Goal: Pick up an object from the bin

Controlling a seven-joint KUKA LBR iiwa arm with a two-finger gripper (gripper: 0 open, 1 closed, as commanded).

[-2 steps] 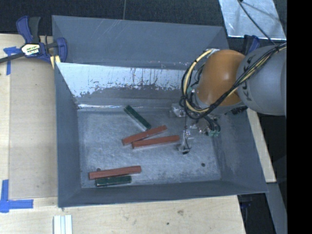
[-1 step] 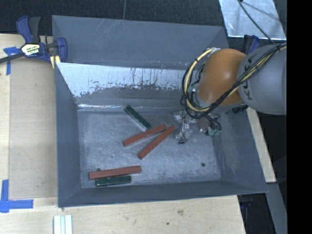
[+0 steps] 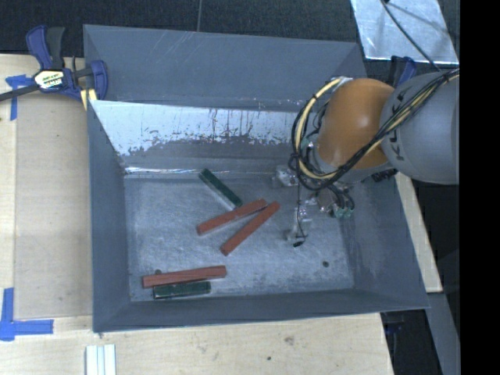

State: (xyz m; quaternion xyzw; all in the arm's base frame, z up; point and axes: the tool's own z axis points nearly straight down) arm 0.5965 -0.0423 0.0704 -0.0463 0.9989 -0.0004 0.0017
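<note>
Reddish-brown stick (image 3: 250, 228), the one nearest to my pincer (image 3: 298, 239), lies in the middle of the grey bin (image 3: 109, 233), on the floor. It is slanted, with its higher end pointing to the right side, towards me. My pincer hangs low over the bare floor in the right part of the bin, near this end of the stick but apart from it. If my pincer is apart or together, I cannot tell.

A second reddish-brown stick (image 3: 231, 217) lies just beside the first, on its left, and their right ends are close to each other. A dark green stick (image 3: 219, 188) lies behind them, near the back wall. At the front left, a third reddish-brown stick (image 3: 184, 276) and another dark green stick (image 3: 182, 290) lie side by side, well apart from my pincer.
</note>
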